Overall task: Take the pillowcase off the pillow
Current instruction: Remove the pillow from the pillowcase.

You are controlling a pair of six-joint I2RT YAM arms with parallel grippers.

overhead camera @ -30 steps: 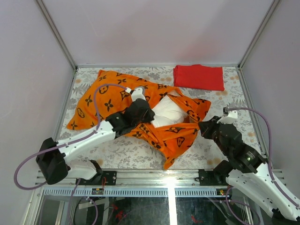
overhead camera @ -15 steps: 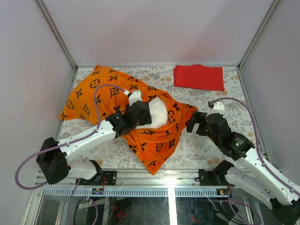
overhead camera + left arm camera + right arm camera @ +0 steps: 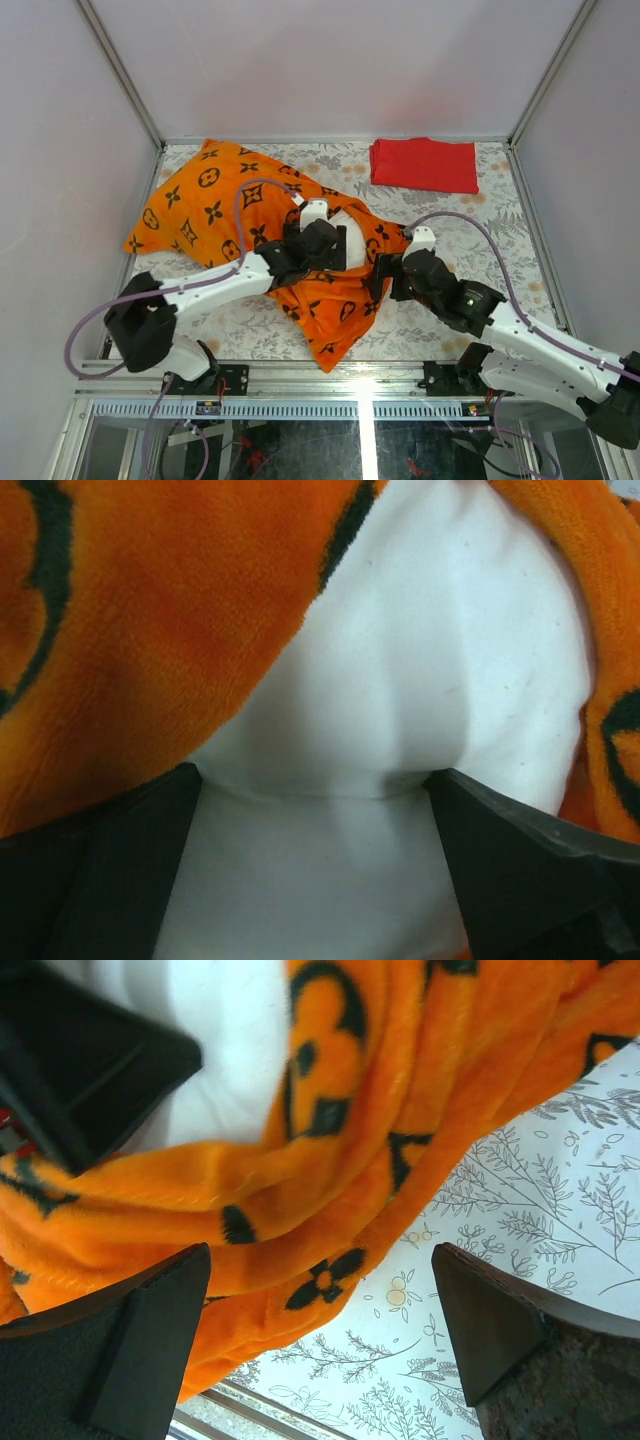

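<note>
The orange pillowcase (image 3: pixel 215 205) with black motifs lies slantwise from the back left to the front middle of the table. Through its opening shows a patch of the white pillow (image 3: pixel 352 228). My left gripper (image 3: pixel 325 242) is at that opening. In the left wrist view it (image 3: pixel 312 775) stands open, with the pillow (image 3: pixel 400 660) bulging between its fingers and the pillowcase (image 3: pixel 150 630) folded back on both sides. My right gripper (image 3: pixel 382 280) is just right of it. It (image 3: pixel 322 1252) is open too, its fingers astride the pillowcase's loose edge (image 3: pixel 420 1080) without closing on it.
A folded red cloth (image 3: pixel 424 164) lies at the back right. The floral table covering (image 3: pixel 480 235) shows to the right and along the front (image 3: pixel 540 1190). Enclosure walls stand on three sides. The left gripper's black body (image 3: pixel 80 1060) is close in the right wrist view.
Both grippers have gone from shut to open. The pillowcase has slid left and now covers more of the pillow. The right arm has reached left to the pillowcase; the left gripper has moved down.
</note>
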